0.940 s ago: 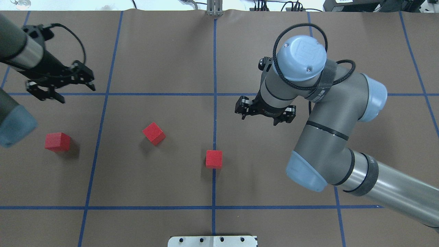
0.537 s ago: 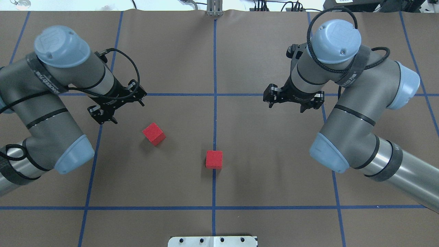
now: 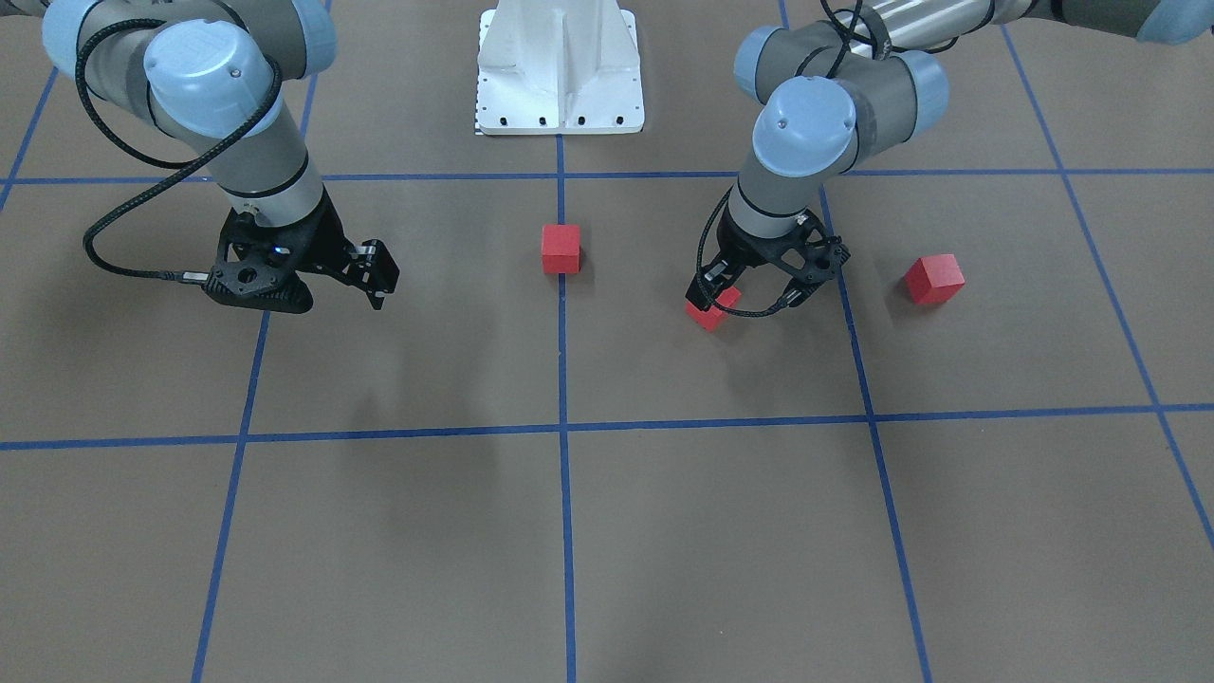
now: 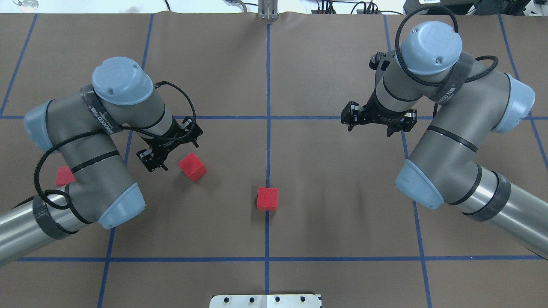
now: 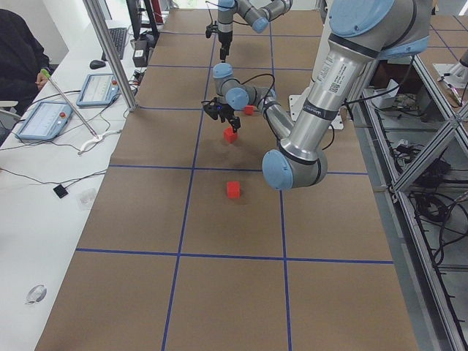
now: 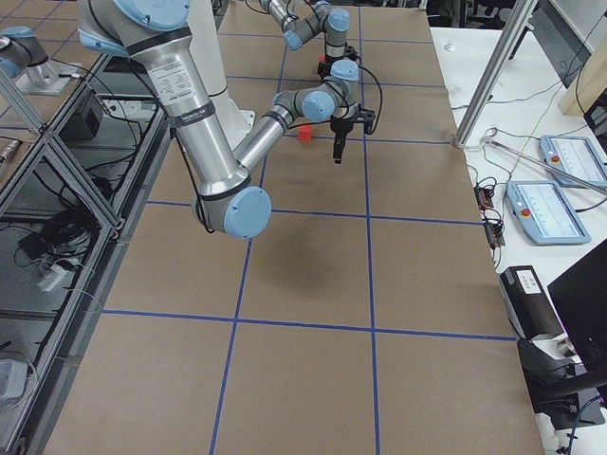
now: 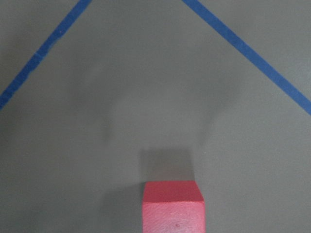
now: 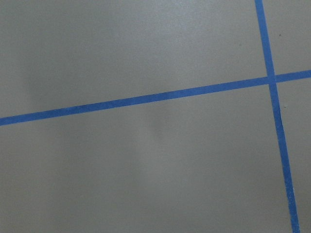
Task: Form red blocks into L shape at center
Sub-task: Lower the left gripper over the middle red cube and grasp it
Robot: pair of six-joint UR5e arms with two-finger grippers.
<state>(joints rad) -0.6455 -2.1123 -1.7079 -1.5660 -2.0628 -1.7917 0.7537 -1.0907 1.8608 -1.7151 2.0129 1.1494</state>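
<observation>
Three red blocks lie on the brown table. One block (image 4: 267,199) (image 3: 561,249) sits on the blue centre line, at the center (image 4: 268,162). A second block (image 4: 192,166) (image 3: 711,310) lies left of it, turned at an angle. The third block (image 4: 63,175) (image 3: 934,279) lies further out and is half hidden by my left arm in the overhead view. My left gripper (image 4: 170,147) (image 3: 761,286) hovers open just beside and above the angled block, which fills the bottom of the left wrist view (image 7: 173,206). My right gripper (image 4: 376,122) (image 3: 308,277) hangs open over bare table near a grid crossing.
The white robot base plate (image 4: 265,300) (image 3: 560,66) stands at the near table edge. A side desk with tablets (image 5: 44,121) runs along the far edge. Metal posts (image 5: 110,51) stand at that edge.
My left arm has swung in from the far left to just beside the angled block. My right arm has pulled back and to the right, away from the centre. No block moved.
</observation>
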